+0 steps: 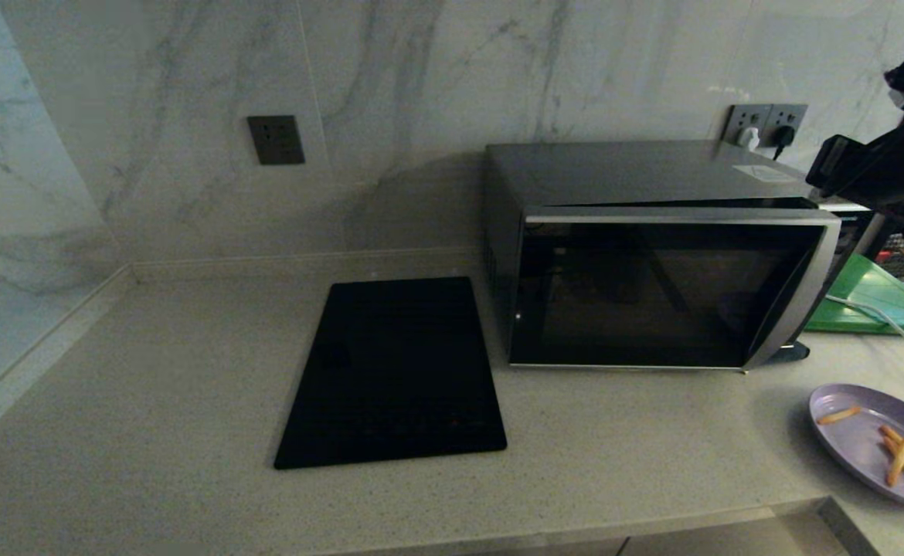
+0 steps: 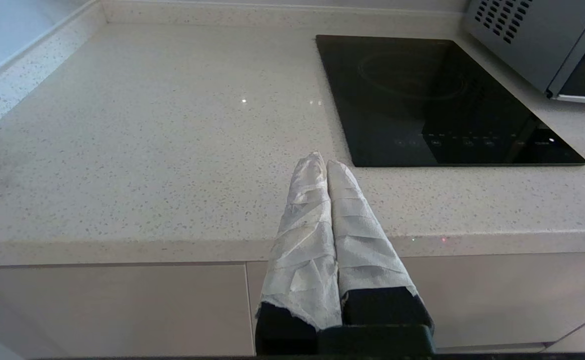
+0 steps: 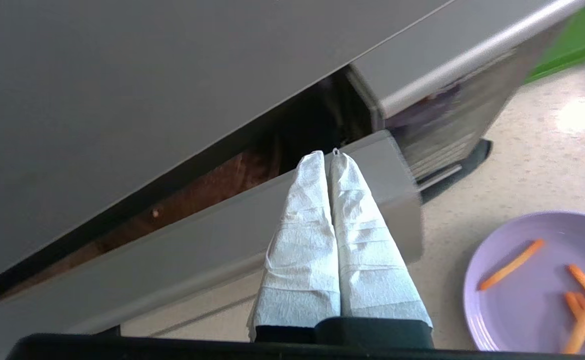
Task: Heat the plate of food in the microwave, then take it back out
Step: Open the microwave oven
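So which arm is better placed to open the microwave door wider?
The right. Its gripper, shut, is at the top edge of the microwave door, which stands ajar. The left gripper is shut at the counter's front edge, left of the cooktop.

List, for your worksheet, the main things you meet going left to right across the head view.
Wall socket → cooktop → microwave → purple plate of fries.
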Motion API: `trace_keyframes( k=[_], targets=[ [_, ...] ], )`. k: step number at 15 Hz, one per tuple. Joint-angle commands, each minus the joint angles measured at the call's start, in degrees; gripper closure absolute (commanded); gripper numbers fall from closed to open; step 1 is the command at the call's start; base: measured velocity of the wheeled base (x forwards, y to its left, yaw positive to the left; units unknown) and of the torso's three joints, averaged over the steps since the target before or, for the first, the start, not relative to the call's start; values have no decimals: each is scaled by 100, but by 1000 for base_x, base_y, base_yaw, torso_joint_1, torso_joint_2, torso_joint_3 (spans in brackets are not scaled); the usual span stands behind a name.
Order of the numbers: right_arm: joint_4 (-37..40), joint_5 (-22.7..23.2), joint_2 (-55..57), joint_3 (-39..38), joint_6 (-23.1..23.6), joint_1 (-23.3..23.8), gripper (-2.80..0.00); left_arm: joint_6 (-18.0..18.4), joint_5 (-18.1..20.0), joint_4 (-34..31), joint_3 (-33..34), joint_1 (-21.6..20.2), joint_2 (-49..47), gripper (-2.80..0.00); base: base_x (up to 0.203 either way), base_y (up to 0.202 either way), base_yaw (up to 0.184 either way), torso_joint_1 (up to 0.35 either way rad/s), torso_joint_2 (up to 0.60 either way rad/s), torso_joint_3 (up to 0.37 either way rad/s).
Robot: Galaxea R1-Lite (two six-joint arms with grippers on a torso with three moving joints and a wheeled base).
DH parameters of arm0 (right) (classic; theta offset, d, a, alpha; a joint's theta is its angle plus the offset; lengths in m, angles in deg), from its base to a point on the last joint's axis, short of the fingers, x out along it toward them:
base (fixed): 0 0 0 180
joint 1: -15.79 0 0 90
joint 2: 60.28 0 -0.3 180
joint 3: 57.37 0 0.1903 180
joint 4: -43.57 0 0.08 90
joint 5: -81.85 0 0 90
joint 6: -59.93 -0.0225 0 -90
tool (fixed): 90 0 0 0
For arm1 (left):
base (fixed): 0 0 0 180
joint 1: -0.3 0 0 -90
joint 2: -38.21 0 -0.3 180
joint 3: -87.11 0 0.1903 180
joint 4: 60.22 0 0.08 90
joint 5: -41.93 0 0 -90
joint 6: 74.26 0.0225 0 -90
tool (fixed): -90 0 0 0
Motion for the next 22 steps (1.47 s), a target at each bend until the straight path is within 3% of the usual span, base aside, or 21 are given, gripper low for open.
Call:
trace_keyframes(
  k=[1,7,14,17,20,22],
  targets=[
    [1,48,100,17,2,-2,0,-1,-2,2,0,-2,-9,0,0,0,0,0,0,0],
    [-57,223,116,0,19,-2,0,-1,-2,2,0,-2,-9,0,0,0,0,0,0,0],
    [1261,402,-184,-1,168,-138,0,-1,-2,2,0,-2,-9,0,0,0,0,0,0,0],
    [2091,996,-538,-1,285,-216,0,-1,-2,2,0,-2,-9,0,0,0,0,0,0,0],
    [3021,1940,-991,-2,807,-239,0,-1,-2,2,0,-2,-9,0,0,0,0,0,0,0],
    [2974,2050,-1097,-4,935,-232,0,-1,-2,2,0,-2,-9,0,0,0,0,0,0,0]
  ],
)
